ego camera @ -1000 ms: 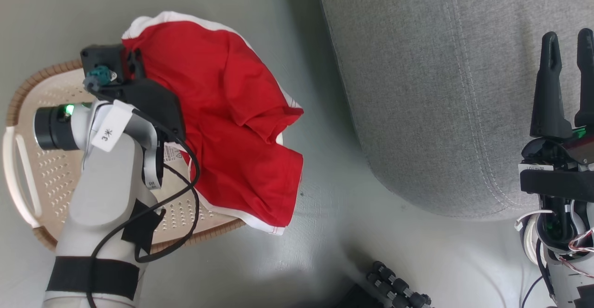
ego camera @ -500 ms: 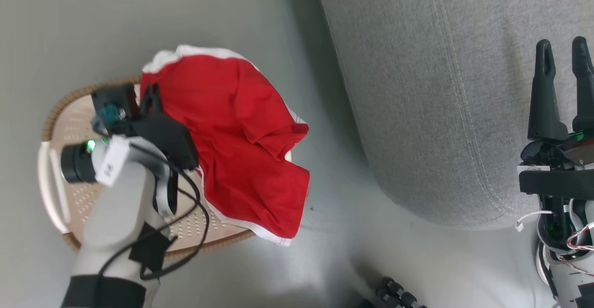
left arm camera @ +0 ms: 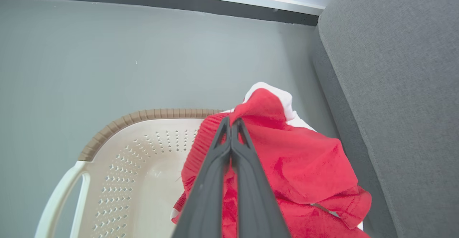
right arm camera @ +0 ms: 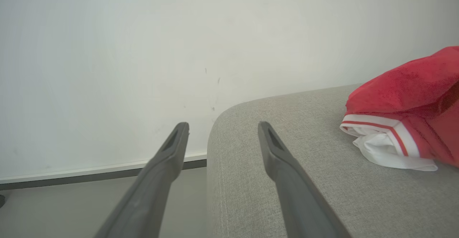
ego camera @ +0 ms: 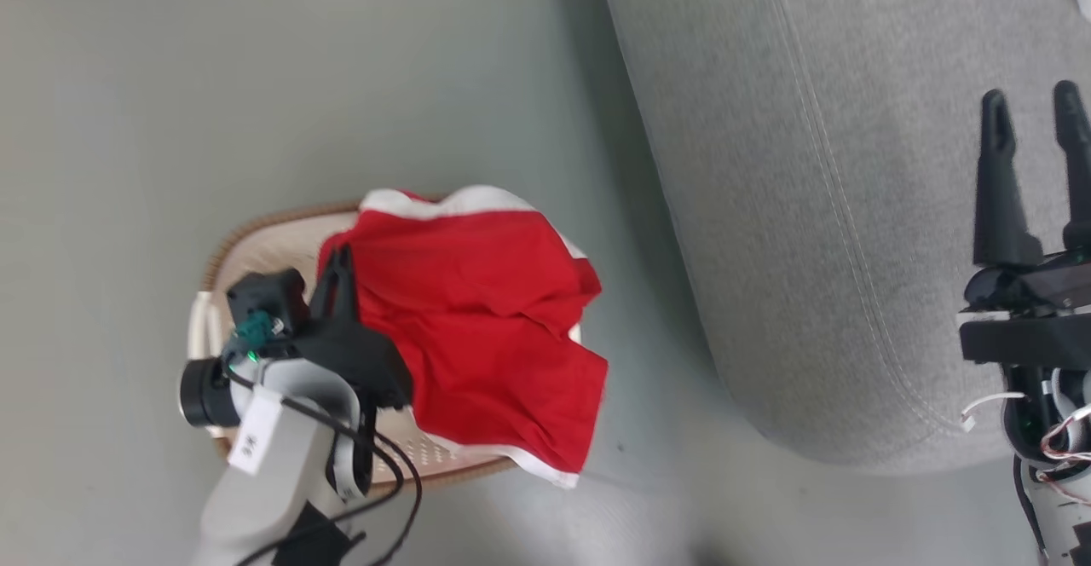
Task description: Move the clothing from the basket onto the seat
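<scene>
- Left gripper [left arm camera: 232, 123] is clamped tight on a fold of the clothing [ego camera: 486, 319], its two dark fingers pressed together with red fabric bunched round the tips. The right gripper [ego camera: 1031, 178] stands spread and empty above the seat [ego camera: 810, 208].
- Step in hand, as I judge it: lifting the clothing clear of the basket [ego camera: 256, 229] and carrying it right to the seat.
- To do it well, raise high enough that the trailing hem clears the basket and the seat's rounded near-left edge before swinging right. A thin pinch of soft cloth can slip, so move smoothly.
- Let go only once most of the fabric lies on the cushion, or it may slide onto the floor [ego camera: 341, 80].
- Basket: it sits on the floor, left of the seat and apart from it. The clothing drapes over its right half and hangs past that side, while the perforated left part is bare.
- Seat: it already holds another red garment [right arm camera: 412, 98] with white trim.
</scene>
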Available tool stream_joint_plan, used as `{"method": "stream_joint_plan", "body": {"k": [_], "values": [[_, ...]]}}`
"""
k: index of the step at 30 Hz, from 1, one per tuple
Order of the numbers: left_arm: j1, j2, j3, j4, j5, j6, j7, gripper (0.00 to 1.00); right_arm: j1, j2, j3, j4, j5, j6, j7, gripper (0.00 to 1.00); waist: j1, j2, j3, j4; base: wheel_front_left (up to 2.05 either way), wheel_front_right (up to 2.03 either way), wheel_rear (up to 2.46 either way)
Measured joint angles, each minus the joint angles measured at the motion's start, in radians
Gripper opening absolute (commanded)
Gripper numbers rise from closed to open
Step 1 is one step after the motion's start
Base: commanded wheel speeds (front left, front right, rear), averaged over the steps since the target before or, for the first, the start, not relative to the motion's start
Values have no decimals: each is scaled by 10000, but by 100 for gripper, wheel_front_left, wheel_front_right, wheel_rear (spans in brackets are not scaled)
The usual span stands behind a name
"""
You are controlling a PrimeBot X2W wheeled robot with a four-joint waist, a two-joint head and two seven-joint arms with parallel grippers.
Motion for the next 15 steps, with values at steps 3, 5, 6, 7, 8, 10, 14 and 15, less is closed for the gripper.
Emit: {"method": "stream_joint_plan", "body": {"k": [3, 5, 6, 7, 8, 10, 14, 15], "values": [[315, 2, -249, -253, -105, 0, -113, 0, 55, -98, 232, 31, -138, 0, 0, 100, 0, -1, -410, 213, 0, 0, 0], [443, 2, -437, -516, -336, 0, -132, 0, 150, -134, 384, 69, -205, 0, 0, 100, -1, 0, -694, 363, 0, 0, 0], [500, 2, -527, -646, -399, -2, -188, 0, 231, -151, 439, 84, -209, 0, 0, 100, -1, 0, -832, 439, 0, 0, 0], [542, 2, -602, -765, -439, -2, -201, 0, 301, -159, 491, 115, -236, 0, 0, 100, -1, 0, -974, 519, 0, 0, 0], [588, -4, -646, -894, -470, -2, -209, 0, 362, -161, 543, 144, -282, 0, 0, 100, -1, 0, -1113, 598, 0, 0, 0], [879, -10, -671, -1241, -520, -2, -245, 0, 547, -155, 744, 222, -336, 0, 0, 100, -1, 0, -1539, 839, 0, 0, 0], [1431, -6, -667, -1691, -539, -82, -295, 0, 837, -121, 993, 276, -564, 0, 0, 100, -1, 0, -2126, 1150, 0, 0, 0], [1563, -4, -679, -1820, -537, -90, -297, 0, 915, -117, 1057, 291, -583, 0, 0, 100, -2, -1, -2274, 1223, 0, 0, 0]]}}
